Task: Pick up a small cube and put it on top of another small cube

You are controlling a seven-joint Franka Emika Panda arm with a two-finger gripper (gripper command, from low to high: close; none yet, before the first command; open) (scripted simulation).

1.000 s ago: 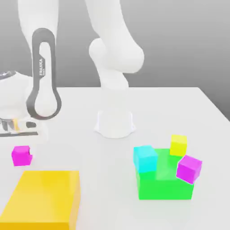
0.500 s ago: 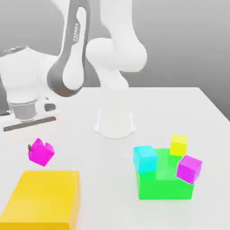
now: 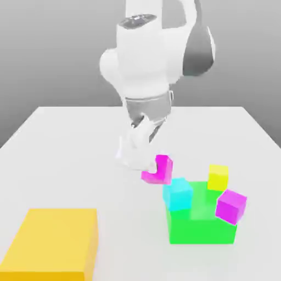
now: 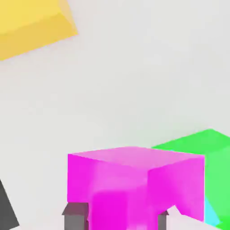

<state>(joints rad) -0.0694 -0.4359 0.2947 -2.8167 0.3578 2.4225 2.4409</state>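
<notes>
My gripper (image 3: pixel 155 167) is shut on the small cube (image 3: pixel 159 170), a hot-pink one, and holds it tilted in the air. The cube hangs just above and to the exterior view's left of a cyan small cube (image 3: pixel 177 194). In the hand view the pink cube (image 4: pixel 134 179) sits between the two dark fingertips (image 4: pixel 75 216). A yellow small cube (image 3: pixel 218 176) and a more purple magenta cube (image 3: pixel 231 206) rest at the big green block (image 3: pixel 202 225).
A large yellow block (image 3: pixel 52 241) lies at the front of the exterior view's left, seen too in the hand view (image 4: pixel 31 22). The white table (image 3: pixel 71 164) spreads around. My arm's white base (image 3: pixel 129 153) stands behind the held cube.
The arm has swung from the exterior view's left to the middle, carrying the pink cube up off the table and over toward the cyan cube.
</notes>
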